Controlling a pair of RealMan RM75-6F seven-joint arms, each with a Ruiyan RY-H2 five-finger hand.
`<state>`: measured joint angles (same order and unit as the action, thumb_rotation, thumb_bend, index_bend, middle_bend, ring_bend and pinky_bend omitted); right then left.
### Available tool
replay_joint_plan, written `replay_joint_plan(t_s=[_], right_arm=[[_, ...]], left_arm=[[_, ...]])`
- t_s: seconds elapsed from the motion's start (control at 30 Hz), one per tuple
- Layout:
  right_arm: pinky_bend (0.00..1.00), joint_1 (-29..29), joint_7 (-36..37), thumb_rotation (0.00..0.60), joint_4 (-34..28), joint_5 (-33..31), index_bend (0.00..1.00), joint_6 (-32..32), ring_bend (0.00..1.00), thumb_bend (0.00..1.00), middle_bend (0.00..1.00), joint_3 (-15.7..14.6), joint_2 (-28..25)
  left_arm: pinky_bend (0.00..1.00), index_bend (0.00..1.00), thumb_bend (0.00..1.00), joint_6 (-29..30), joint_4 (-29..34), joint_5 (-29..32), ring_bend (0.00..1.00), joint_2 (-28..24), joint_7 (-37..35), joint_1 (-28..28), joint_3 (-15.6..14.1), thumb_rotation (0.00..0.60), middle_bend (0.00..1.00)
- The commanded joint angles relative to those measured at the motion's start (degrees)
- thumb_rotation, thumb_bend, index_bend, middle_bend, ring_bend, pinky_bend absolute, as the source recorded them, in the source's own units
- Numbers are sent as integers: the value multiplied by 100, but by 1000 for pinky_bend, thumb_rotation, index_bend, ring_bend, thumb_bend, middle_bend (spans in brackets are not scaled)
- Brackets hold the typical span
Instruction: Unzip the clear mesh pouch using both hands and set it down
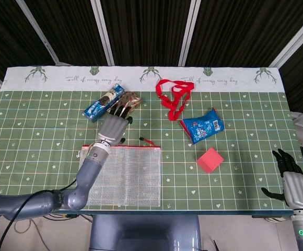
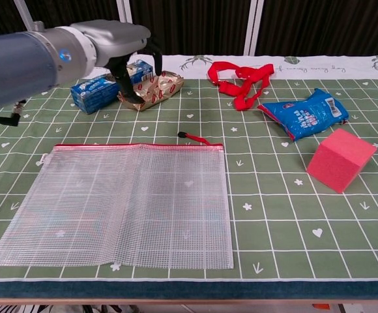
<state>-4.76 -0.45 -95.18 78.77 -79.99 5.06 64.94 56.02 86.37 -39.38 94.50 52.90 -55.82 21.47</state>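
Observation:
The clear mesh pouch [image 1: 119, 175] [image 2: 117, 202] lies flat near the table's front edge. Its red zipper runs along the far side, zipped, with the red pull [image 1: 149, 141] [image 2: 192, 137] at the right end. My left hand [image 1: 114, 124] [image 2: 129, 60] hovers above the table just beyond the pouch's top edge, left of the pull. Its fingers are spread and it holds nothing. My right hand [image 1: 293, 180] stays low at the table's front right corner, empty, with its fingers apart. The chest view does not show it.
Behind the pouch lie a blue biscuit pack [image 1: 103, 102] [image 2: 98, 88] and a gold snack packet [image 1: 130, 102] [image 2: 156, 90], close under my left hand. A red strap [image 1: 173, 97] [image 2: 241, 78], a blue snack bag [image 1: 202, 125] [image 2: 304, 112] and a pink cube [image 1: 209, 159] [image 2: 341, 158] sit to the right.

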Motion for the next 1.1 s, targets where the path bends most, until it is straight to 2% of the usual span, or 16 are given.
replay_joint_plan(t_s=[0.03, 0.4, 1.1], right_arm=[[204, -3, 28, 600, -16, -35, 0, 25, 0, 116, 0, 9, -12], [204, -24, 123, 600, -57, -95, 0, 124, 0, 128, 0, 11, -56], [204, -36, 192, 600, -83, -223, 0, 204, 0, 140, 0, 38, -77]], left_arm=[[0, 379, 215, -109, -591, 434, 0, 479, 262, -439, 65, 600, 84], [0, 475, 243, -300, -1981, 983, 0, 1411, 535, -1151, -4, 600, 107], [0, 502, 276, -1004, -3792, 1083, 0, 2454, 224, -1752, -9, 600, 113]])
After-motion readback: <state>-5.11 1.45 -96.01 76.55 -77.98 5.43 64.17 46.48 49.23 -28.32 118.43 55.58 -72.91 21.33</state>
